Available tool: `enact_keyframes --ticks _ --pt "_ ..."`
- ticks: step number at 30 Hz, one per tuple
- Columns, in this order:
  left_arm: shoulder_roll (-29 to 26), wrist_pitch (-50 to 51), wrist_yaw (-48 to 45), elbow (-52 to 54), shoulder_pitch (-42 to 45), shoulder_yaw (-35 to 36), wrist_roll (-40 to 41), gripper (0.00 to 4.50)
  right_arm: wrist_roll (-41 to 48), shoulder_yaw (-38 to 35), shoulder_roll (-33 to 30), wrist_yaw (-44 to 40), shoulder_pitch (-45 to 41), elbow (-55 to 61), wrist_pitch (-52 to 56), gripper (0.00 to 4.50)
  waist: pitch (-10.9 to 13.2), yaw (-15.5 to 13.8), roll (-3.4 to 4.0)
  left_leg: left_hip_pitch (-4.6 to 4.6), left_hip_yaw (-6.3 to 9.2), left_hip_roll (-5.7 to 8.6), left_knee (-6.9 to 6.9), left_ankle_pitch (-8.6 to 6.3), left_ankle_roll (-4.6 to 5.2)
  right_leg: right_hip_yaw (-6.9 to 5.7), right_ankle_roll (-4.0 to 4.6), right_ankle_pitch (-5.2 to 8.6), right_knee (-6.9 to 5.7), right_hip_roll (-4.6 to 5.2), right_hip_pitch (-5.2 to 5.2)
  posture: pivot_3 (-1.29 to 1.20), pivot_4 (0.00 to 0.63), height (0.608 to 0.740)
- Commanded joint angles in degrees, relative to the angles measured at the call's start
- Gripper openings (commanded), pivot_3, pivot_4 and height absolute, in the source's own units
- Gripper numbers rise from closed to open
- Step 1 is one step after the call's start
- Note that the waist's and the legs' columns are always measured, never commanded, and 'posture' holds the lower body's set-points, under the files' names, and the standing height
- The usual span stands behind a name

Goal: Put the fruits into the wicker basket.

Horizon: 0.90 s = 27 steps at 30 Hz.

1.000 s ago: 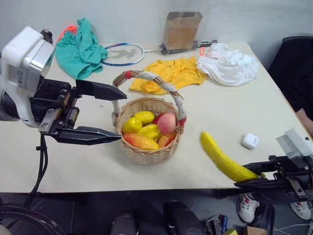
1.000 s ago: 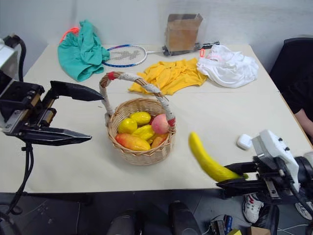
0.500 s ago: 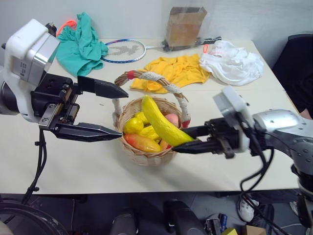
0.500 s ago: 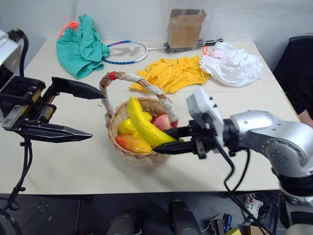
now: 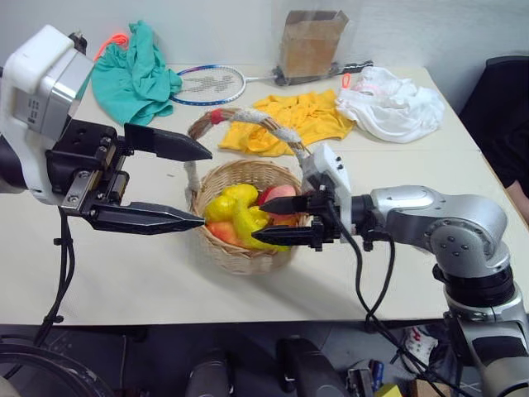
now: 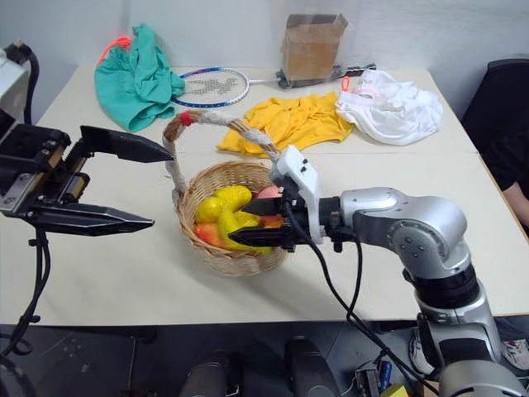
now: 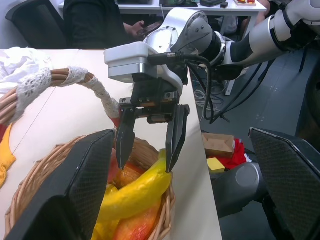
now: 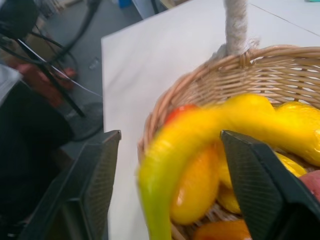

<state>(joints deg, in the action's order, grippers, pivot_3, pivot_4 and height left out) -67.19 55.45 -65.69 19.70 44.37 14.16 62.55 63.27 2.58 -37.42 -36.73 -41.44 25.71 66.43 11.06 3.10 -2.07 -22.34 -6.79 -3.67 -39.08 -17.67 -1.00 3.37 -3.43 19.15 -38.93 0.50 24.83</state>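
Observation:
The wicker basket [image 5: 240, 255] stands mid-table, its cord-wrapped handle [image 5: 248, 124] arching over it. Inside lie several fruits, among them an orange-red mango [image 5: 221, 234] and the yellow banana [image 5: 241, 217], which rests across the top of the pile. My right gripper [image 5: 259, 220] reaches in from the right over the basket rim. It is open, one finger on each side of the banana [image 8: 200, 132], with gaps showing between fingers and fruit. My left gripper [image 5: 207, 186] hovers just left of the basket, wide open with nothing in it.
At the back of the table lie a teal cloth [image 5: 136, 70], a badminton racket [image 5: 207, 84], a yellow cloth [image 5: 289, 120], a white cloth [image 5: 388, 103] and a cardboard box [image 5: 307, 45]. A seated person [image 7: 100, 25] is beyond the table's right edge.
My right arm swung left from the table's front right, carrying the banana over the basket. Its fingers have opened and the banana now lies on the fruits. The left gripper stayed put.

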Motion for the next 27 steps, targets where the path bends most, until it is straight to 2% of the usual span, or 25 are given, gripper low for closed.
enact_keyframes --ticks 1,4,7,9,16,20,24,27 --pt "0.3 -1.7 -0.3 -0.2 1.0 0.7 -0.9 4.50 8.1 -7.9 -5.2 -3.1 2.3 4.0 1.8 3.12 0.0 -0.1 0.00 -0.02 0.01 0.00 0.00 -0.01 0.02 -0.01 0.00 0.00 0.05 0.01 0.00 0.00 0.150 0.740" --pt "0.9 -2.4 -0.7 -0.8 1.4 0.1 -1.7 4.50 11.2 -13.7 -12.6 -8.4 7.5 4.9 2.3 3.12 0.0 -0.1 0.00 -0.01 0.02 0.02 0.00 -0.05 0.06 -0.02 -0.01 -0.01 0.16 0.02 -0.11 0.00 0.150 0.740" --pt "1.2 -2.9 -1.3 -1.4 1.9 -0.2 -2.5 4.50 6.8 -15.6 -15.7 -8.7 10.0 3.4 -1.1 3.12 0.0 0.2 -0.01 0.03 0.02 0.02 -0.01 -0.05 0.08 -0.01 -0.07 -0.04 0.22 0.00 -0.18 0.00 0.150 0.740" --pt "1.3 -3.2 -1.6 -1.7 2.1 -0.4 -2.7 4.50 2.2 -14.0 -14.5 -6.1 9.0 1.6 -3.7 3.12 0.0 0.7 -0.01 0.15 -0.07 0.01 -0.01 -0.05 0.07 0.09 -0.10 -0.06 0.16 -0.04 -0.22 0.00 0.150 0.740" --pt "2.0 -3.6 -1.7 -1.6 3.3 -1.2 -3.4 4.50 -13.0 -3.1 -4.5 -1.3 2.9 -3.3 -12.5 3.12 0.0 1.5 0.00 0.13 0.00 0.00 0.05 0.04 -0.05 0.08 -0.04 -0.03 0.02 -0.09 -0.11 0.00 0.150 0.740" --pt "1.5 -3.3 -1.7 -1.7 3.6 -0.6 -3.3 4.50 -17.3 -0.1 -0.9 -1.0 1.7 -4.3 -15.0 3.12 0.0 1.4 -0.01 -0.07 -0.02 0.00 0.04 0.04 -0.06 0.07 -0.04 -0.03 0.02 -0.04 0.10 0.00 0.150 0.740" --pt "1.4 -3.3 -1.3 -1.5 3.4 -0.2 -3.3 4.50 -20.9 1.3 1.1 -1.5 2.5 -4.7 -17.6 2.24 0.0 1.4 -0.01 -0.09 -0.04 0.01 0.01 0.04 -0.05 0.07 -0.04 -0.03 0.00 -0.03 0.13 0.00 0.150 0.740" --pt "1.3 -3.3 -1.2 -1.3 3.1 0.2 -3.3 4.50 -21.4 1.0 1.8 -2.5 3.5 -3.7 -18.5 1.19 0.0 1.3 -0.01 -0.07 -0.03 0.01 0.00 0.04 -0.05 0.07 -0.04 -0.03 -0.05 -0.03 0.12 0.00 0.150 0.740"
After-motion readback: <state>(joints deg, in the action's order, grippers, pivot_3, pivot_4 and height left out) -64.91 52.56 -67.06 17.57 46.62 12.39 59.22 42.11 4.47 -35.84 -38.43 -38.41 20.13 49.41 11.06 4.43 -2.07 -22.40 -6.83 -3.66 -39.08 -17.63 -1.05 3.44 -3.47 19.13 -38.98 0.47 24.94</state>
